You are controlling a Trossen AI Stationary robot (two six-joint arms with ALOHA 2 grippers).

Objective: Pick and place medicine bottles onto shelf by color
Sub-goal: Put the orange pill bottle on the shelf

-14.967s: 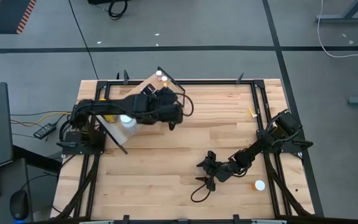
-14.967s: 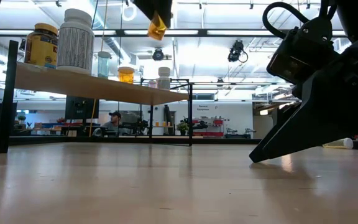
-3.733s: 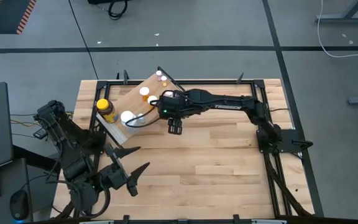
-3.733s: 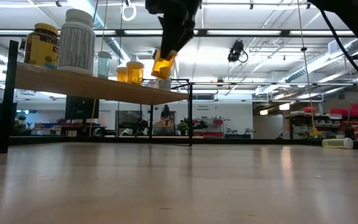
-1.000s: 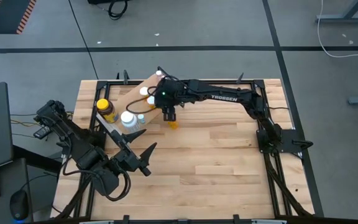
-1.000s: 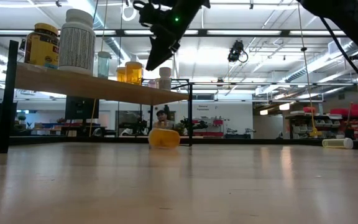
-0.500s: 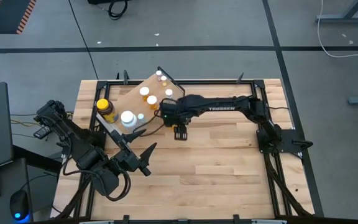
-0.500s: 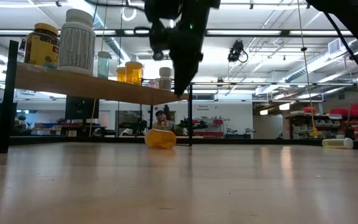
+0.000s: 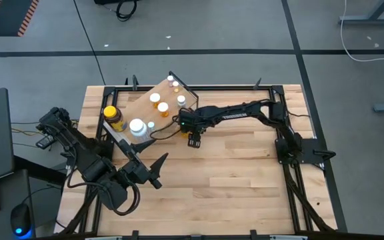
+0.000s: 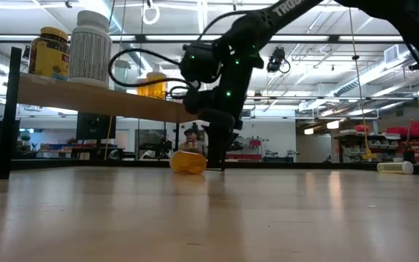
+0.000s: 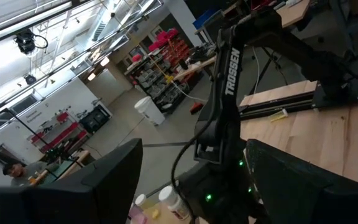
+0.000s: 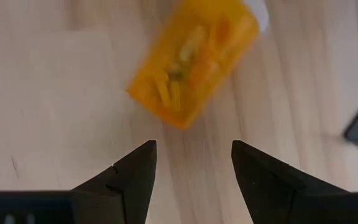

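An orange vial with a white cap lies on its side on the table, near the shelf. The right gripper hangs just above it, fingers parted and holding nothing. The left gripper waits near the table's left front, spread wide and empty.

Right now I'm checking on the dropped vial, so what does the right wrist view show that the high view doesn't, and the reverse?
Of the two, only the right wrist view shows the orange vial lying on its side on the tabletop, pills inside, just ahead of the open right tool; from above the arm hides it. Of the two, only the high view shows the shelf with its bottles, including the amber jar, and the left tool waiting open near the table's left front. Both show the butcher-block tabletop.
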